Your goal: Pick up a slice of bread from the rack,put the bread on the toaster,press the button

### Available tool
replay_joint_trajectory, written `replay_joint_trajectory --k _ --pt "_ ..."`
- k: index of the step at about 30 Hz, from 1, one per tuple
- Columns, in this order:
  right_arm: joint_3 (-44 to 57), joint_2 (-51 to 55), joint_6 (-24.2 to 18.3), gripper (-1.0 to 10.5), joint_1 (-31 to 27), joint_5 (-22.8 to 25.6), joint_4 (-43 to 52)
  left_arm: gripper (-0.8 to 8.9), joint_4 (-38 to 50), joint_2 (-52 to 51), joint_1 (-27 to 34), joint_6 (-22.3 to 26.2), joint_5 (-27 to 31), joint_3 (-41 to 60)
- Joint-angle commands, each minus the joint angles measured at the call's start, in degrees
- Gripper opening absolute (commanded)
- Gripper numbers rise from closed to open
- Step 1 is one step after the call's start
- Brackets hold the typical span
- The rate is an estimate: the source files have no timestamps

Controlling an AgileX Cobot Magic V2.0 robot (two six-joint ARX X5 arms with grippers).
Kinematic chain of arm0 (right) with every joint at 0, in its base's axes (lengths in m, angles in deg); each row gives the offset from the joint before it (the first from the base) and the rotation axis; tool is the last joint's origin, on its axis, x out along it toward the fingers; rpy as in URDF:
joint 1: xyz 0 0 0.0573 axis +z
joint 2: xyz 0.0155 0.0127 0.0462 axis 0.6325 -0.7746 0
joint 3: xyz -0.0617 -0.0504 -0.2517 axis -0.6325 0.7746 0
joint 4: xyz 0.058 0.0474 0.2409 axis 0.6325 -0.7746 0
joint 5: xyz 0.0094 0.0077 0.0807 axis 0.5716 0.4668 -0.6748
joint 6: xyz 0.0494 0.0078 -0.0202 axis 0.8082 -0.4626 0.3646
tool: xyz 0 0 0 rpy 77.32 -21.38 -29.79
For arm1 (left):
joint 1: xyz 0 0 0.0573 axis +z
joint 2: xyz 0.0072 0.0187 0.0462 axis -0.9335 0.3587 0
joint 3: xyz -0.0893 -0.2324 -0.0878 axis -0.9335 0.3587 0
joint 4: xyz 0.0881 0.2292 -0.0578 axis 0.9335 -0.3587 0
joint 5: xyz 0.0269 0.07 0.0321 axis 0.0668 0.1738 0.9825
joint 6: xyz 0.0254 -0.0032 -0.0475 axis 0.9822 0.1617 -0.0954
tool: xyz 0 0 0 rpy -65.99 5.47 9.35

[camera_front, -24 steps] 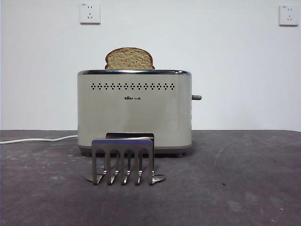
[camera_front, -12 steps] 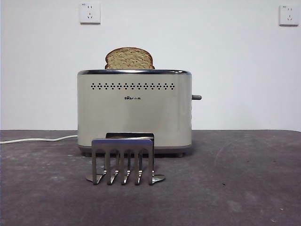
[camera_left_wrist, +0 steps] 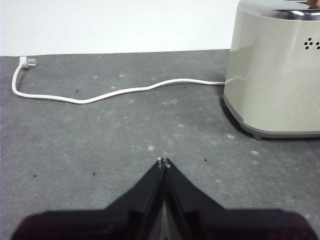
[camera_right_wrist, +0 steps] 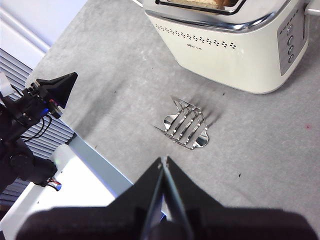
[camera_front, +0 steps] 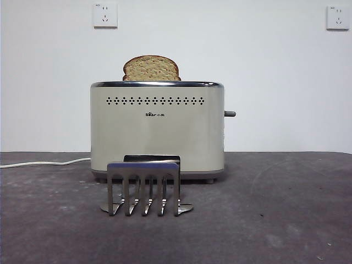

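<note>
The slice of bread (camera_front: 151, 68) stands upright in the slot of the cream toaster (camera_front: 157, 129), with its domed top showing above the chrome rim. In front of the toaster the silver rack (camera_front: 144, 187) holds nothing. Neither gripper shows in the front view. My left gripper (camera_left_wrist: 162, 162) is shut and empty, low over the table beside the toaster (camera_left_wrist: 275, 75). High above the table, my right gripper (camera_right_wrist: 163, 160) is also shut and empty. It looks down on the rack (camera_right_wrist: 185, 125), the toaster (camera_right_wrist: 235, 45) and the bread (camera_right_wrist: 205, 2).
A dark lever (camera_front: 230, 114) sticks out of the toaster's right side, and round buttons (camera_right_wrist: 291, 42) line that end. A white cord (camera_left_wrist: 115, 91) with its plug (camera_left_wrist: 25, 62) lies loose on the grey table. The left arm (camera_right_wrist: 50, 90) sits off the table's edge.
</note>
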Motion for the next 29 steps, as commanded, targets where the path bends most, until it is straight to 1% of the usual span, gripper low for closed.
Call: replay_joint_trajectory --k 1,8,9,10,13,15,16,18,19,21,23,25,27,29 --pt "0.4 0.0 -0.5 0.0 0.0 0.1 0.2 -0.03 0.2 -0.1 0.2 -0.6 0.1 0.9" --pt "0.4 0.0 -0.6 0.0 -0.1 0.3 0.2 -0.03 0.2 -0.1 0.2 -0.6 0.1 0.9" --pt "0.4 0.4 -1.8 0.0 -0.3 0.4 0.6 -0.03 0.2 -0.1 0.2 -0.6 0.1 0.9" --pt "0.4 1.4 -4.4 0.0 -1.1 1.5 0.9 -0.03 0.2 -0.1 0.2 -0.6 0.1 0.9" --pt "0.7 5.1 -8.9 0.0 -3.8 5.5 1.5 -0.03 0.2 -0.1 0.2 -0.6 0.1 0.9" --pt "1.9 8.4 -10.1 0.0 -5.2 6.1 4.2 -0.03 0.2 -0.1 0.2 -0.6 0.1 0.9" --pt "3.2 10.4 -9.8 0.0 -5.9 6.1 6.9 -0.03 0.2 -0.1 0.2 -0.6 0.1 0.9" --pt "6.6 14.0 -8.7 0.0 -7.0 6.3 12.4 -0.03 0.2 -0.1 0.2 -0.6 0.0 0.9" --pt "8.9 16.1 -8.3 0.0 -7.5 7.3 15.5 -0.03 0.2 -0.1 0.2 -0.6 0.1 0.9" --pt "14.1 20.0 -6.8 0.0 -7.9 11.7 21.6 -0.03 0.2 -0.1 0.2 -0.6 0.1 0.9" --pt "19.7 23.6 -2.4 0.0 -7.9 18.1 28.2 -0.03 0.2 -0.1 0.2 -0.6 0.1 0.9" --pt "25.6 27.0 4.0 0.0 -7.9 24.6 33.9 -0.03 0.2 -0.1 0.2 -0.6 0.1 0.9" --pt "30.5 29.9 9.1 0.0 -7.9 29.7 37.8 -0.03 0.2 -0.1 0.2 -0.6 0.1 0.9" --pt "35.3 32.7 11.6 0.0 -7.9 34.8 41.0 -0.03 0.2 -0.1 0.2 -0.6 0.1 0.9"
